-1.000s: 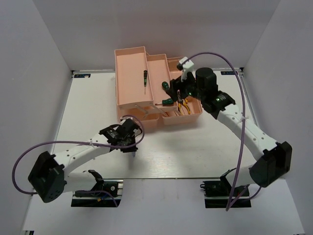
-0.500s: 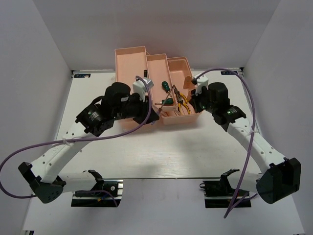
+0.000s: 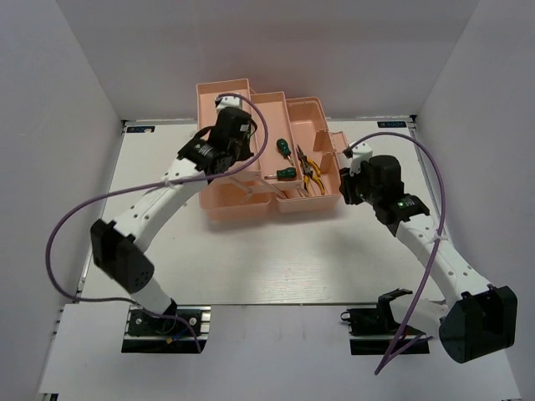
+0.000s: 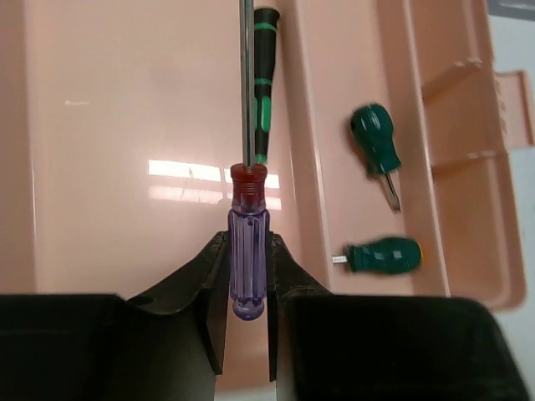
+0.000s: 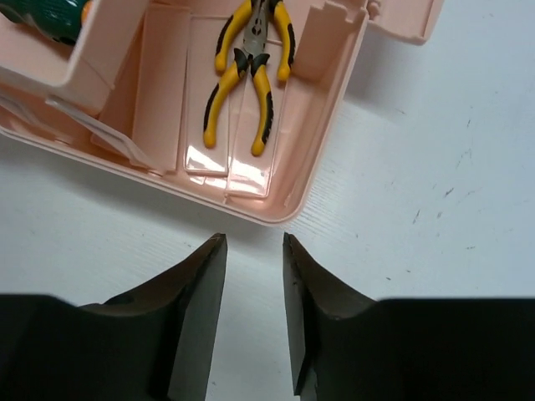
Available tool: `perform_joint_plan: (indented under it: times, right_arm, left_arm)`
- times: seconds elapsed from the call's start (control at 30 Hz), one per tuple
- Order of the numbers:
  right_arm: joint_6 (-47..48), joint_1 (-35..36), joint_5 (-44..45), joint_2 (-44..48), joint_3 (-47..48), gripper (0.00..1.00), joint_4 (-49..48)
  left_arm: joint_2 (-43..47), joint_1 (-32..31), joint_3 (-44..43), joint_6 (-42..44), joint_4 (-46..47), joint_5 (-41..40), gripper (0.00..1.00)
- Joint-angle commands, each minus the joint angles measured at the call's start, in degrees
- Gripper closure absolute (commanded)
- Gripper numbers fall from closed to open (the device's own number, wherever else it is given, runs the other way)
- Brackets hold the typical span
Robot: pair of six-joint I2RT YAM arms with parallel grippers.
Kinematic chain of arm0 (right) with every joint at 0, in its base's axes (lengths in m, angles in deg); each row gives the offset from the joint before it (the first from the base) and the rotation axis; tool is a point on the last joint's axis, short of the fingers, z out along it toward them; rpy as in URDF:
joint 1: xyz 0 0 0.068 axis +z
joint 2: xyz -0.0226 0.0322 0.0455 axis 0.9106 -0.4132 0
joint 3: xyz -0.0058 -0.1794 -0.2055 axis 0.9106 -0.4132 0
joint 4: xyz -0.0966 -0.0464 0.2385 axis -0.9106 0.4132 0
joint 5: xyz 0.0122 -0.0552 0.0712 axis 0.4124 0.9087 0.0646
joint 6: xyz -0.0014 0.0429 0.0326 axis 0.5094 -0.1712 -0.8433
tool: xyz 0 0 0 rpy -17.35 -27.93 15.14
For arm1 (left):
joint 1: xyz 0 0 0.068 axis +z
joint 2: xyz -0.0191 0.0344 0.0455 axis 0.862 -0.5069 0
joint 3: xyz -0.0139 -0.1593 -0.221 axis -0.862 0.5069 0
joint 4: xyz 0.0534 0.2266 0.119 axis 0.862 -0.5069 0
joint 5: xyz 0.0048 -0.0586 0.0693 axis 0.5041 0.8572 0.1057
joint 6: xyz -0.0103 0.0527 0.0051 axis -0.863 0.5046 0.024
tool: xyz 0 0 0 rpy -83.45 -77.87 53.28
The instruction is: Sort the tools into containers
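My left gripper (image 4: 248, 244) is shut on the purple-handled screwdriver (image 4: 248, 267), shaft pointing away, above the far-left tray (image 4: 125, 125) of the salmon-pink toolbox (image 3: 224, 86). The black-green screwdriver (image 4: 264, 92) lies in that tray under the shaft. Two stubby green-handled screwdrivers (image 4: 375, 136) (image 4: 384, 255) lie in the middle tray; they also show in the top view (image 3: 282, 148) (image 3: 287, 174). Two yellow-handled pliers (image 5: 247, 60) lie in the right compartment (image 3: 311, 172). My right gripper (image 5: 253, 244) is open and empty over the table, just outside the toolbox's front right corner (image 5: 267, 213).
The white table (image 3: 276, 251) ends at grey walls on three sides. A purple cable (image 3: 418, 167) loops over each arm. The left arm (image 3: 159, 205) stretches along the toolbox's left front. A hinged flap (image 3: 338, 142) sticks out on the toolbox's right side.
My left gripper has swung from the table in front of the toolbox up over the far-left tray. My right gripper has pulled back out of the right compartment to the table beside it.
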Motion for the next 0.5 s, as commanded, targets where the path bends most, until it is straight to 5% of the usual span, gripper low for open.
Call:
perform_joint_plan:
  times: [0.0,0.03,0.13,0.17,0.2,0.33,0.47]
  right_arm:
    - [1.2,-1.4,0.5,2.2,-0.7,0.59,-0.2]
    - [1.2,-1.5,0.2,2.0,-0.7,0.57,0.0]
    - [1.0,-2.6,-0.6,1.1,-0.6,0.50,0.1]
    - [1.0,-3.0,-0.7,1.0,-0.5,0.47,-0.2]
    - [0.8,-3.1,-0.7,0.6,-0.4,0.46,-0.5]
    - [0.1,-5.0,-2.9,-4.6,2.7,0.43,-1.3]
    - [-1.0,-6.4,-8.4,-16.8,9.1,0.40,2.2]
  left_arm:
    - [-3.1,1.9,-6.9,-0.3,-0.6,-4.3,1.00]
    - [-4.3,2.8,-8.0,0.2,-1.1,-4.3,0.99]
    - [-10.0,4.5,-13.5,0.2,-6.5,-2.2,0.62]
    - [-10.8,5.3,-14.8,0.9,-7.2,-0.9,0.41]
    - [-10.8,5.9,-14.9,1.7,-7.2,-0.1,0.33]
    - [-8.1,6.4,-15.5,4.3,-4.4,3.6,0.20]
    - [0.6,6.4,-13.6,6.6,-1.7,0.2,0.20]
